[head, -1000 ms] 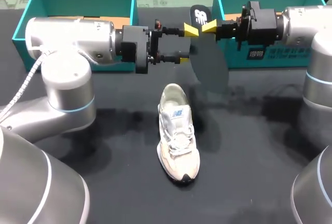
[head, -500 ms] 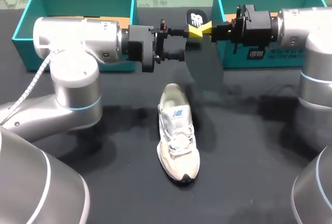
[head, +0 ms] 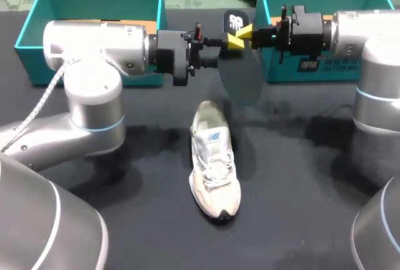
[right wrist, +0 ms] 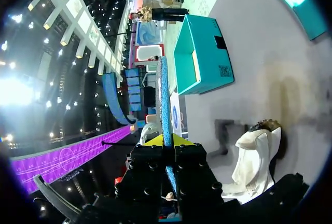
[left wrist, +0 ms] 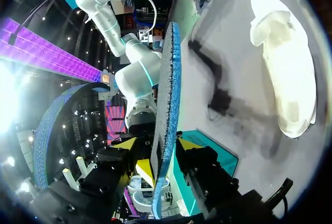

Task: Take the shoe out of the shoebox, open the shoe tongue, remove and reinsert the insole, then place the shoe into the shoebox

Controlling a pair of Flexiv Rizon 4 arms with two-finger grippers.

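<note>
Right claw (head: 247,33) clamped on upper end of insole (head: 240,76), insole hanging above table (head: 300,176), left claw (head: 222,52) with fingers apart, insole between them, shoe (head: 212,157) upright on table below, toe toward robot, outside boxes (head: 350,73)

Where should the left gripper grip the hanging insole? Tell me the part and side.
Best pinch the insole across its flat faces just below the right gripper's hold, coming from the left: it hangs edge-on between the left gripper's open fingers.
</note>
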